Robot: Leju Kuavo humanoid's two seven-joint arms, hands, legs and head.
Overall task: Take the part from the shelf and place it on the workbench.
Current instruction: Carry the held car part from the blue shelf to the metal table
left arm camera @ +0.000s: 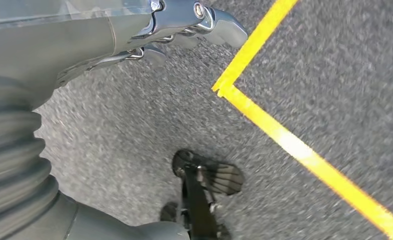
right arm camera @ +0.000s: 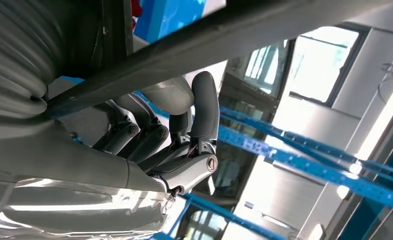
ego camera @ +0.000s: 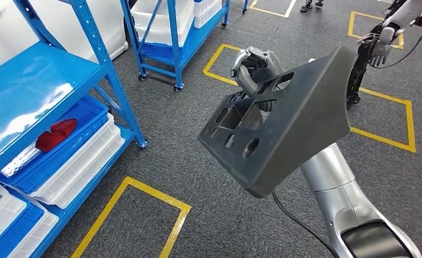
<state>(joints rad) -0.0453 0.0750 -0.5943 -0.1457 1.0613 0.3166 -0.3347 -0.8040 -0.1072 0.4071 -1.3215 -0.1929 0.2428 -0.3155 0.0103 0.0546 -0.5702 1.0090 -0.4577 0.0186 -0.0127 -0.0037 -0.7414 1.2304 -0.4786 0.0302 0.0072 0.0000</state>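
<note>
Right robot hand (ego camera: 254, 67): fingers curled through the openings of a black moulded part (ego camera: 284, 121), holding it aloft and tilted over grey carpet (ego camera: 209, 161). Left robot hand (left arm camera: 184, 30): hanging above the carpet beside yellow floor tape (left arm camera: 284, 135); open and empty. Blue shelf (ego camera: 37, 86): left, bins beneath.

Head view looks down over the carpet (ego camera: 160, 161); left wrist view hangs close above it.
</note>
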